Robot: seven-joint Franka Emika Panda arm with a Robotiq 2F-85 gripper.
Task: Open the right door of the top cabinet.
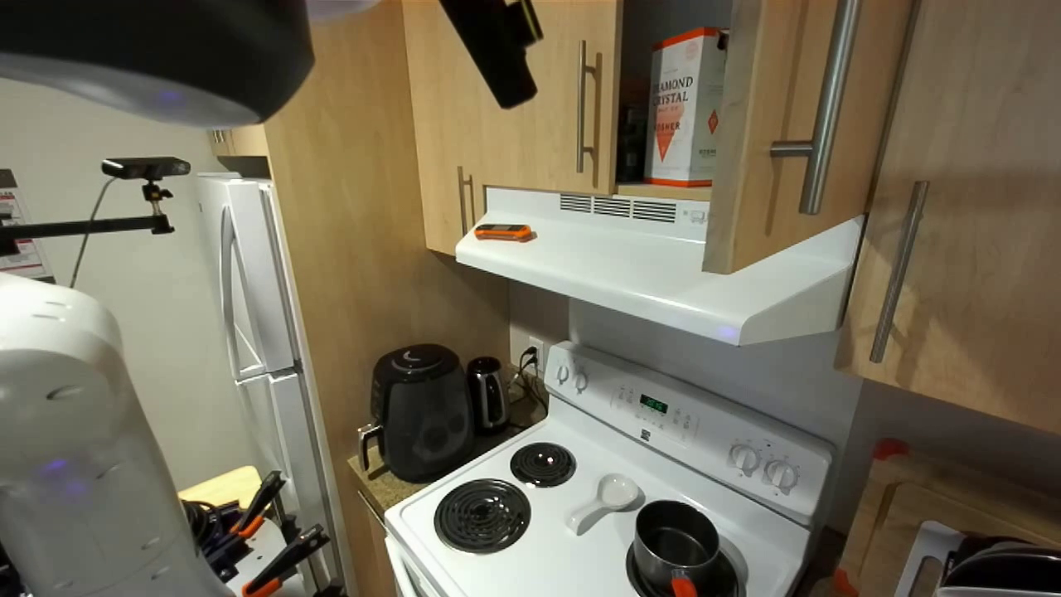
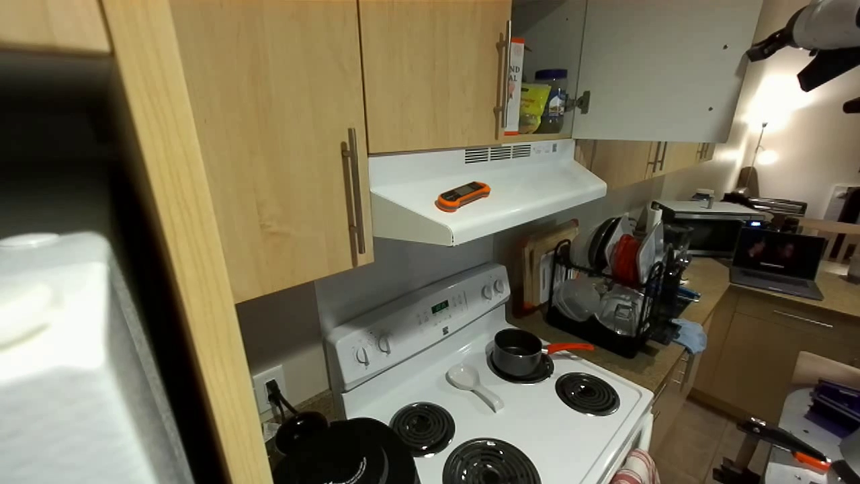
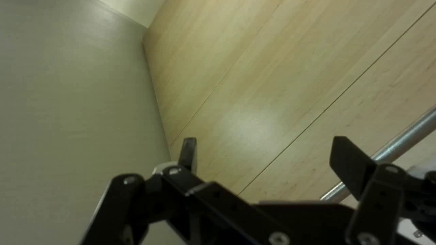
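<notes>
The top cabinet (image 1: 634, 189) is in both exterior views. Its right door (image 1: 804, 91) stands swung out wide, with its metal bar handle (image 1: 831, 108) facing away from the cabinet. An exterior view shows the pale inner face of the right door (image 2: 662, 67) and a hinge. The left leaf (image 2: 437, 74) is closed. My gripper (image 3: 269, 153) is open, its fingers (image 3: 349, 163) wide apart with nothing between them. Beyond them lie wood panels and a bar handle, partly covered by a finger. At the upper right of an exterior view, my gripper (image 2: 779, 69) appears beyond the door's outer edge.
A salt box (image 1: 681, 108), a yellow bag (image 2: 533, 104) and a jar (image 2: 554, 101) stand inside the cabinet. Below is the range hood (image 1: 630, 265) with an orange device (image 1: 503, 233). A pot (image 1: 675, 539) rests on the stove. Longer wood doors (image 2: 289, 148) flank the hood.
</notes>
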